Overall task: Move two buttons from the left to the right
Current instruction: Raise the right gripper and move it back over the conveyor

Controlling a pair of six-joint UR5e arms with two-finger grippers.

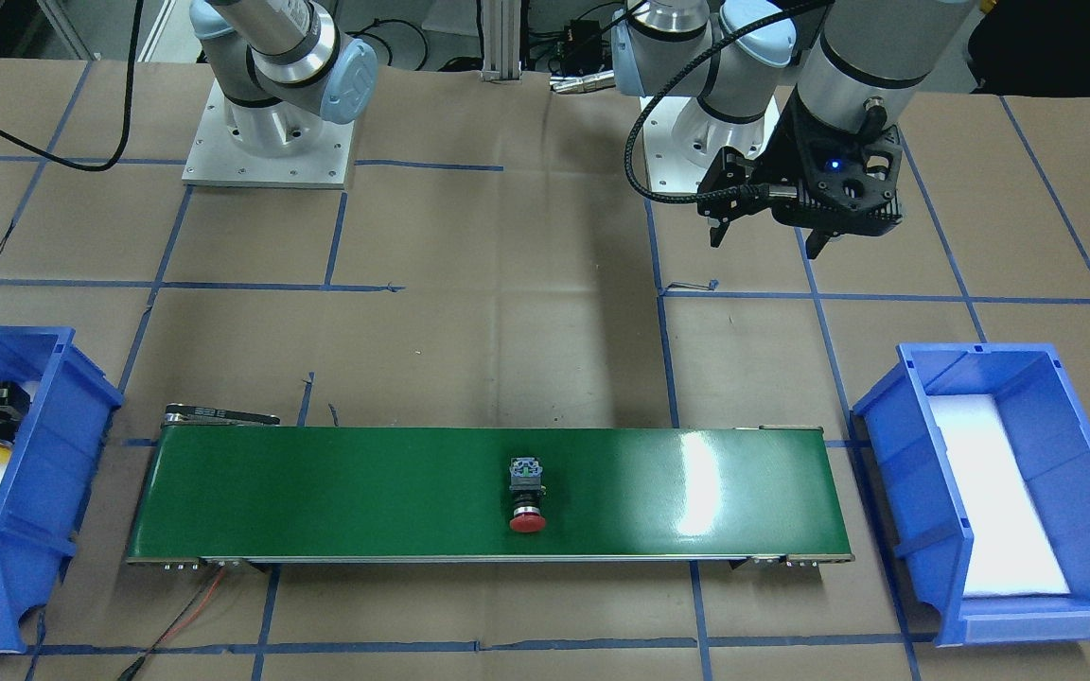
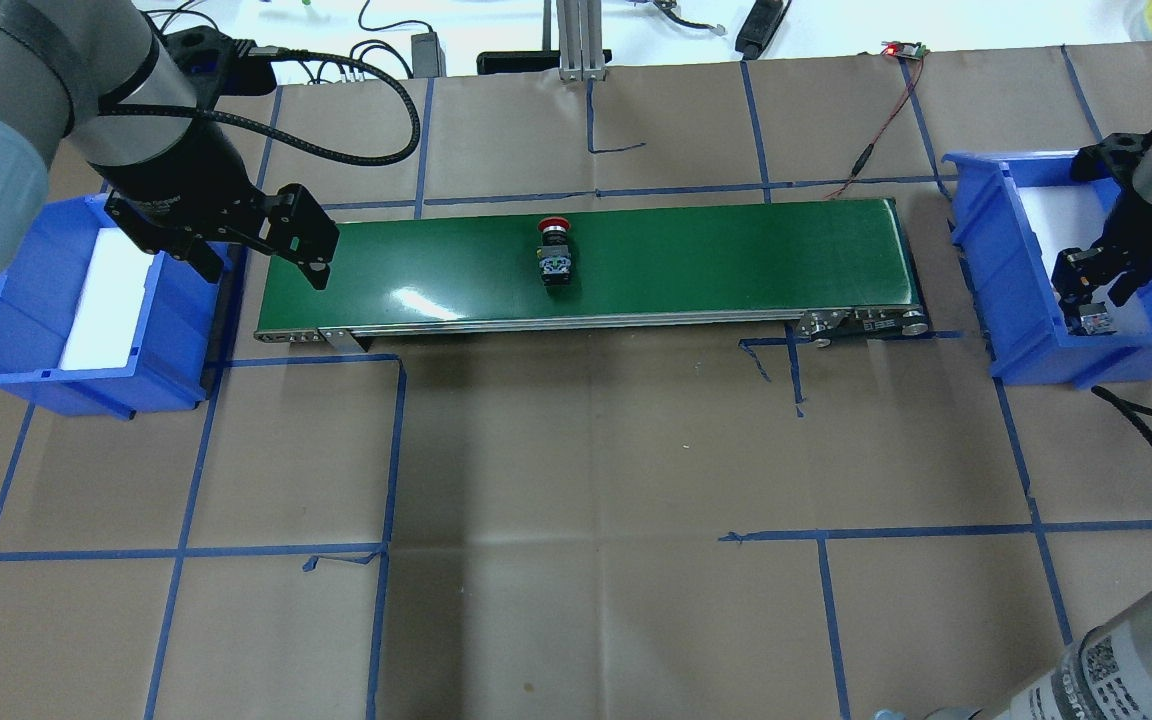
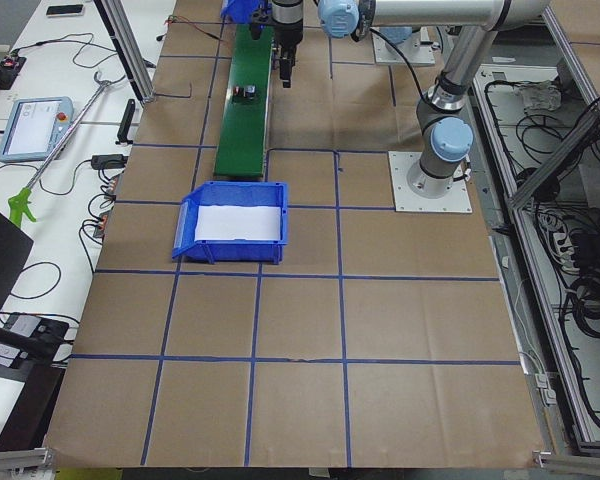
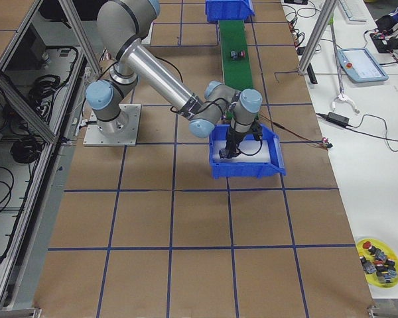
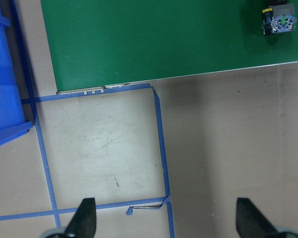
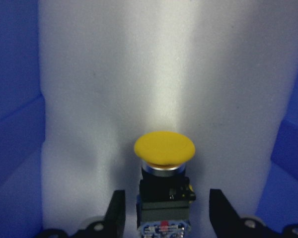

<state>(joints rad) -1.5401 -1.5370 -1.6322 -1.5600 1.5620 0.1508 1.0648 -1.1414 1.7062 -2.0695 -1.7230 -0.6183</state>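
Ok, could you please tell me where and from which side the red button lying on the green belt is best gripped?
Take the red button by its squared contact block, coming straight down from above with the fingers closing lengthwise along the belt. It lies on its side across the belt, so the block's flat sides face along it; the round cap would likely slip.

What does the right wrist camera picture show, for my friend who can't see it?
A push button with a yellow mushroom cap and black body sits on white foam inside a blue plastic bin, between the open fingers of the right gripper, which do not touch it.
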